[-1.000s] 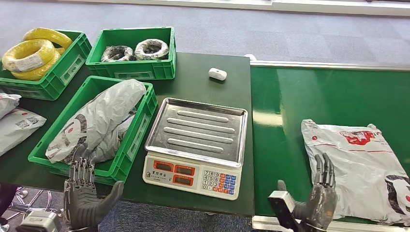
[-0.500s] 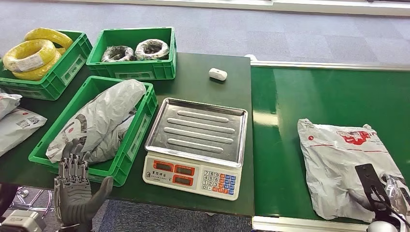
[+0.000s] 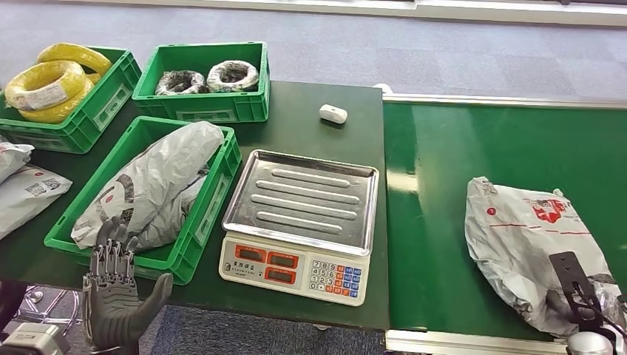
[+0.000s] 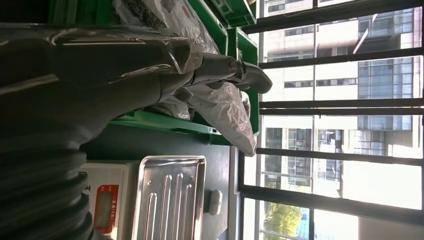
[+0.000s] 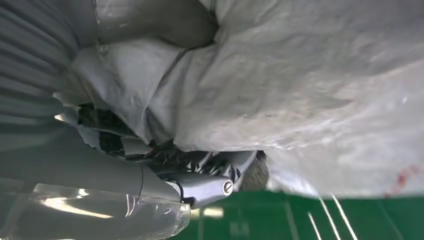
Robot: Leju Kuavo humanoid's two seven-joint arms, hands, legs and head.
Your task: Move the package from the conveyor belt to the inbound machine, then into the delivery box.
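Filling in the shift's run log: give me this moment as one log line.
stage: pickup at conveyor belt | right hand: grips package | left hand: open, holding nothing | scale: bare

Grey carpet floor, tall sunlit windows

- The right hand is sitting mostly buried in the folds of the grey package, its fingers showing just in part.
- The package's near corner is running off the head view's edge.
- The scale keypad markings are showing too small to read.
- The yellow coil crate is being cut off at the left edge.
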